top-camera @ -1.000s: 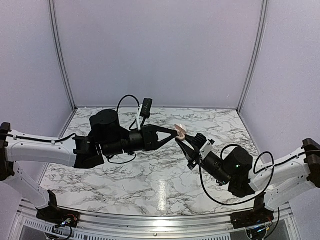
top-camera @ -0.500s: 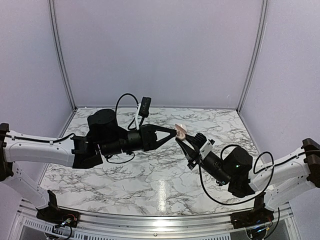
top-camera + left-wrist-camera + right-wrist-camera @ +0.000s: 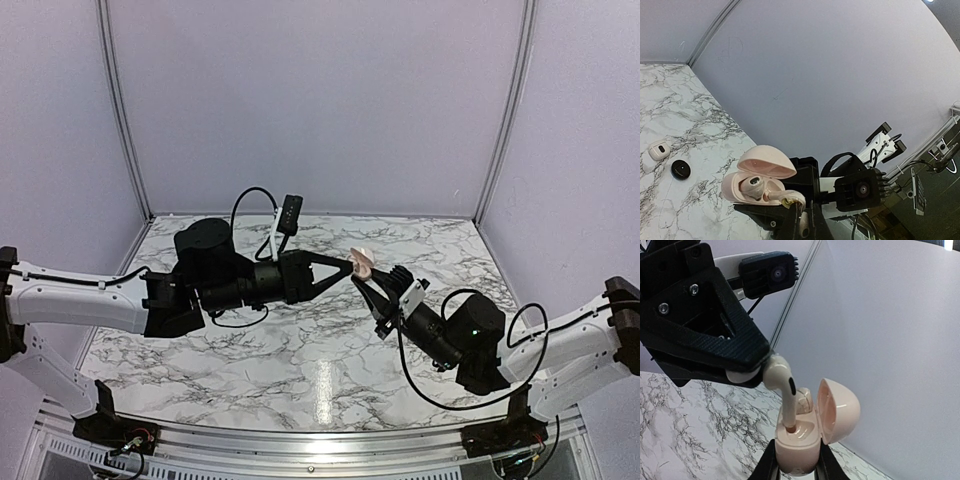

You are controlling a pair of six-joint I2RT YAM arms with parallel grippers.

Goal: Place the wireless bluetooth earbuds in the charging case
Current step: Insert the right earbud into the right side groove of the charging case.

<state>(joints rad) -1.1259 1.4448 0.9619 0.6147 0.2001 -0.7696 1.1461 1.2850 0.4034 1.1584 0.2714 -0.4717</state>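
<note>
The charging case is a cream-pink pebble held upright above the table, and my right gripper is shut on its lower body. Its hinged lid stands open to the right. One pale earbud sits in the far socket. My left gripper is shut on the head of a second cream earbud, whose stem tip rests in the near socket. In the left wrist view the case lies just past my left gripper. In the top view both grippers meet at the case.
A black round puck and a small white squarish piece lie on the marble table well below the case. Pale enclosure walls stand close on three sides.
The left arm's body has shifted slightly to the left; both grippers and the case stay where they were.
</note>
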